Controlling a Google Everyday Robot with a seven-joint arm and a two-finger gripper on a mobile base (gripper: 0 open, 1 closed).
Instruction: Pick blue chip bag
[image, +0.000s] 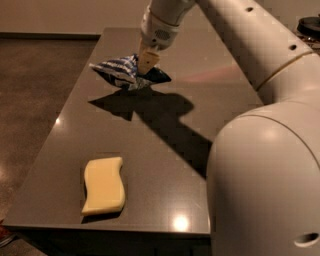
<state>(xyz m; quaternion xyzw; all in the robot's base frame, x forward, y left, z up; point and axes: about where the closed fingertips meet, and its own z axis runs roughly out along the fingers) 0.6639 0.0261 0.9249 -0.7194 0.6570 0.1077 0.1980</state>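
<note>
The blue chip bag (125, 71) is a crinkly dark-blue foil bag with white lettering. It hangs above the grey table (200, 65) at the far middle, and its shadow lies on the table below it. My gripper (145, 64) comes down from the white arm and is shut on the bag's right part. The tan fingertips (148, 61) show against the foil. The bag's left end sticks out to the left, free of the table.
A wavy pale-yellow sponge (103, 185) lies near the table's front left edge. My large white arm (265, 165) fills the right side. A dark container (309, 26) stands at the far right. Brown floor lies left of the table.
</note>
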